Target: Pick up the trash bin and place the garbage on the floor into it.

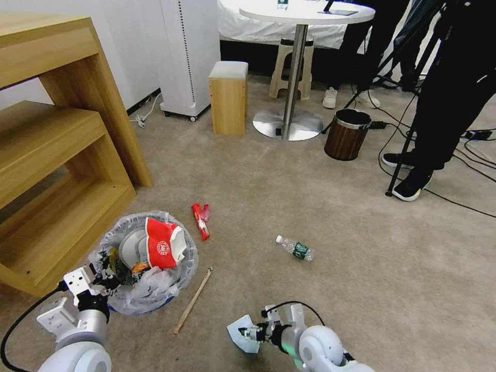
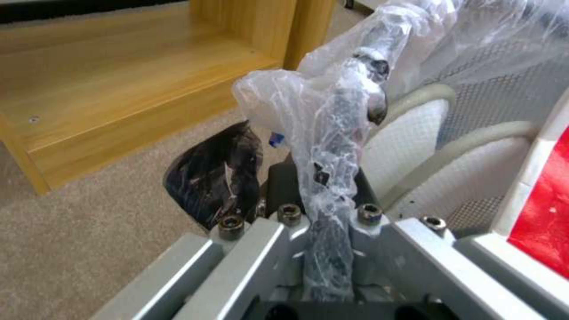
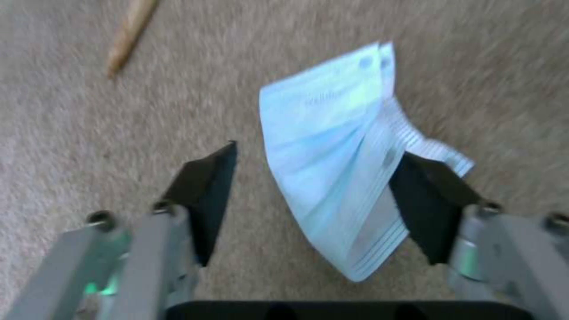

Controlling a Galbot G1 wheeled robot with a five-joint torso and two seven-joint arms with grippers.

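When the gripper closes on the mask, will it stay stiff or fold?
The mask probably folds: it looks thin and pleated, already bent between the right gripper's open jaws. It seems light, so it may slip or flutter.

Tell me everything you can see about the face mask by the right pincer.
The face mask is pale blue with a white pleated inner side, a thin soft fabric folded roughly in half. It sits between the open fingers of the right pincer, leaning against one finger, with a clear gap to the other. In the head view it lies on the beige carpet, near the wooden stick.
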